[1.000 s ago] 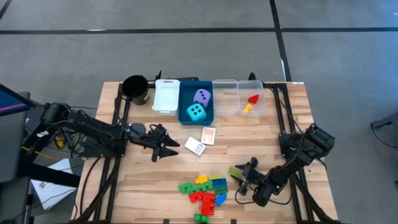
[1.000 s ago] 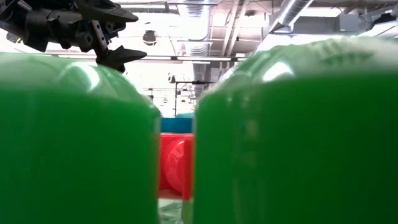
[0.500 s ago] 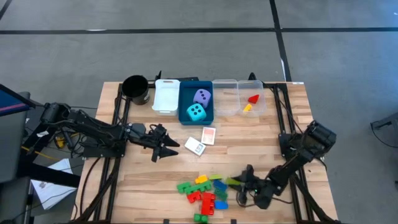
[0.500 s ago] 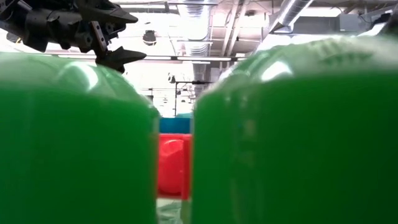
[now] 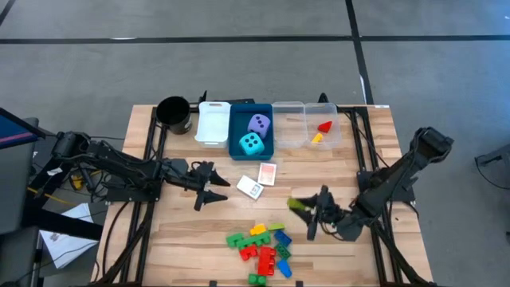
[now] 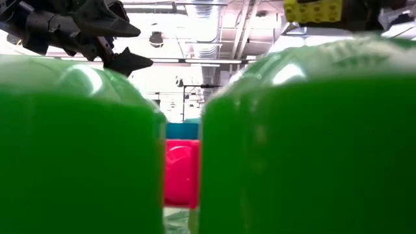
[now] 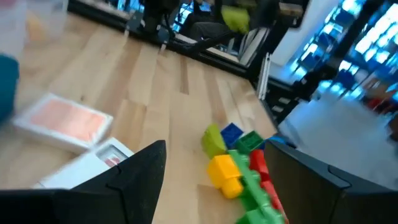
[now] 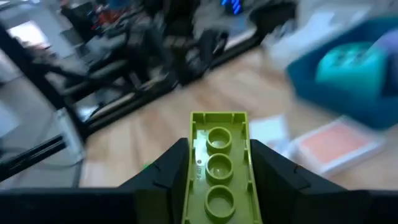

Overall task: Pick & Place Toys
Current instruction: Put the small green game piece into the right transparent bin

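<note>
My right gripper [image 5: 307, 209] is shut on a yellow-green brick [image 5: 298, 205] above the table, right of the card packs; the brick also shows in the right wrist view [image 8: 217, 168] and the low view [image 6: 312, 10]. A pile of red, green, yellow and blue bricks [image 5: 261, 245] lies on the table near the front edge. Two card packs [image 5: 268, 173] [image 5: 249, 189] lie flat mid-table. A cyan die [image 5: 252, 144] and a lavender die [image 5: 259, 123] sit in the blue tray [image 5: 237, 127]. My left gripper [image 5: 213, 191] hangs open and empty left of the packs. My right gripper pinches the yellow-green brick's two long sides [image 8: 194, 180] between its two fingers [image 8: 165, 174], at the brick's end nearest the wrist. The fingers lie along the brick, pointing toward the table's left. The brick is clear of the table, studs down, its free end jutting forward.
A black cup [image 5: 173, 114], a white tray [image 5: 213, 122] and a clear tray [image 5: 307, 123] holding a red and a yellow brick stand along the far edge. Green bricks [image 6: 78, 143] stand close before the low camera and block most of its view.
My right gripper has risen from beside the brick pile and gone toward the far edge with the yellow-green brick, which now hangs clear of the table. The brick pile has shifted at its right side.
</note>
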Robot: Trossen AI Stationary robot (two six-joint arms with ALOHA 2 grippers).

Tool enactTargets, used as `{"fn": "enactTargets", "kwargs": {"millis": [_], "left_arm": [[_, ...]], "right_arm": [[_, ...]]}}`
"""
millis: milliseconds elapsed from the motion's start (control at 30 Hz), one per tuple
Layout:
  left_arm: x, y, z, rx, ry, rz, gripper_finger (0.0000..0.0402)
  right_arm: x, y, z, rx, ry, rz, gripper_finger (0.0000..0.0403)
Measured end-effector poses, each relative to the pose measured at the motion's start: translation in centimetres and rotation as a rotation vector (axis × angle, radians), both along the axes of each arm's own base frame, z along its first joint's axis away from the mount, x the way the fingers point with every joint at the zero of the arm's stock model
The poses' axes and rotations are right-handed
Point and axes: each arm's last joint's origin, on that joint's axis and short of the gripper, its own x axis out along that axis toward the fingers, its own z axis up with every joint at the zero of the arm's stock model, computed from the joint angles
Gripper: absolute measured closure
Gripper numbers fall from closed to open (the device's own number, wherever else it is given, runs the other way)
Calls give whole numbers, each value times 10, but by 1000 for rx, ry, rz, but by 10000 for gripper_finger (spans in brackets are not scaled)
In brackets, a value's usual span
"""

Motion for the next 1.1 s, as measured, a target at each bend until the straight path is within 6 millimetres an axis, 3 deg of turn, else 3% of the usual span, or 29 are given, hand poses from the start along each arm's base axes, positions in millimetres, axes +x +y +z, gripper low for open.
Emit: {"fn": "enactTargets", "kwargs": {"millis": [167, 367, 600, 733, 1100], "left_arm": [[1, 5, 1, 210, -48, 25, 135], [2, 25, 1, 385, -38, 172, 135], [1, 56, 1, 417, 1, 365, 135], [-2, 70, 1, 420, 16, 439, 135], [-5, 83, 1, 420, 27, 501, 135]], "right_arm": [[5, -25, 11, -138, -37, -270, 270], [16, -58, 4, -190, -23, -513, 270], [23, -111, -14, -134, 87, -662, 270], [15, -148, -27, -64, 215, -780, 270], [-4, -227, -36, 60, 401, -1075, 270]]}}
